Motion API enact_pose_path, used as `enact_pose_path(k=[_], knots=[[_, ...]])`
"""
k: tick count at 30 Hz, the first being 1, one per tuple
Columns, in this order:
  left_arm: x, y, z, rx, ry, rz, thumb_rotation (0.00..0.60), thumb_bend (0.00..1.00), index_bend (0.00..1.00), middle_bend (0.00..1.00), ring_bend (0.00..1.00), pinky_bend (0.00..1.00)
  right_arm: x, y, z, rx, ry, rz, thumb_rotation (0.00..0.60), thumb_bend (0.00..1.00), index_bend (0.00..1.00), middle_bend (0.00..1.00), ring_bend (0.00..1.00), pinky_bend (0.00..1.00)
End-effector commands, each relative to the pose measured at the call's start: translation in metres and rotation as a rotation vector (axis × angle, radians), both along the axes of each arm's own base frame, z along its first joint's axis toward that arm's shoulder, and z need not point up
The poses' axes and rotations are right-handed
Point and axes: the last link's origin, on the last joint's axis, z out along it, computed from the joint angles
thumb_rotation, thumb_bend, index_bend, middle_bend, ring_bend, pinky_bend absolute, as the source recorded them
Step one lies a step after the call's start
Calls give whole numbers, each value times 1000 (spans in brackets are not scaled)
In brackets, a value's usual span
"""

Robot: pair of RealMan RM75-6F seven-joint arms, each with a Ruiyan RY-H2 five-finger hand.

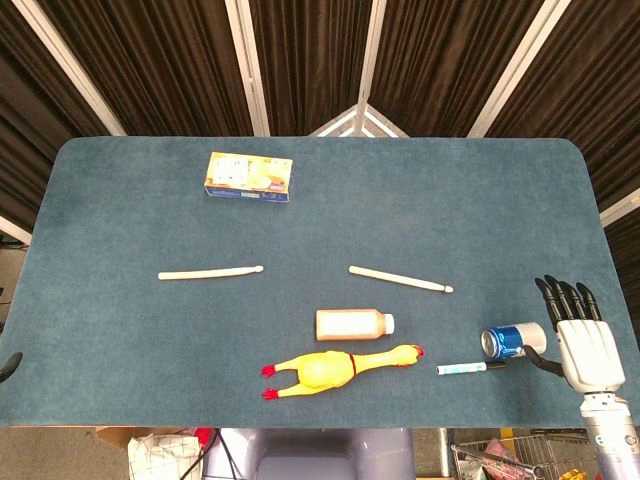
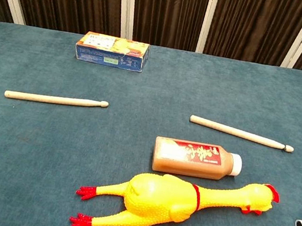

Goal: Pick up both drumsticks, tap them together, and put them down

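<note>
Two drumsticks lie untouched on the blue table [image 1: 120,200], well apart from each other and both far from my right hand [image 1: 582,335]. One drumstick [image 1: 400,279] rests up and to the left of that hand, its tip angled toward my right; the other drumstick [image 1: 210,272] sits much farther left, nearly level, tip pointing toward its partner. My right hand hovers at the table's right edge, fingers spread and straight, holding nothing. Just beside it to the left lies a blue can [image 1: 510,340] on its side, close to the thumb, though I cannot tell whether they touch. Below the can and slightly left, a marker pen [image 1: 462,368] lies flat. Farther left of the hand sits a capped bottle of brownish drink [image 1: 355,323] on its side, and just below it a yellow rubber chicken [image 1: 340,368] with red feet and comb stretches across the near edge. A small printed box [image 1: 249,177] rests far across the table toward the back left. Of my left hand, only a dark sliver [image 1: 9,364] shows at the far left edge, so its state I cannot tell.
</note>
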Motion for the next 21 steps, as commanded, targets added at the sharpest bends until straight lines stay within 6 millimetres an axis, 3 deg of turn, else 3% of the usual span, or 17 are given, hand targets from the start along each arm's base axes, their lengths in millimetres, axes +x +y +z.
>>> enact_pose_path(k=[1, 7, 16, 21], knots=[[0, 0, 0, 1, 1, 3, 600, 319, 109, 20, 0, 0, 0, 0, -1, 3, -1, -2, 600, 230, 4, 82, 96, 42], [4, -2, -1, 2, 5, -12, 600, 319, 109, 20, 0, 0, -1, 3, -1, 6, 3, -1, 600, 231, 10, 82, 96, 42], [4, -1, -3, -5, 4, -12, 600, 319, 109, 20, 0, 0, 7, 0, -12, 21, -80, -9, 600, 231, 142, 110, 115, 42], [1, 2, -2, 2, 4, 5, 600, 319, 109, 20, 0, 0, 23, -24, -26, 60, -117, 7, 600, 230, 192, 149, 133, 42]])
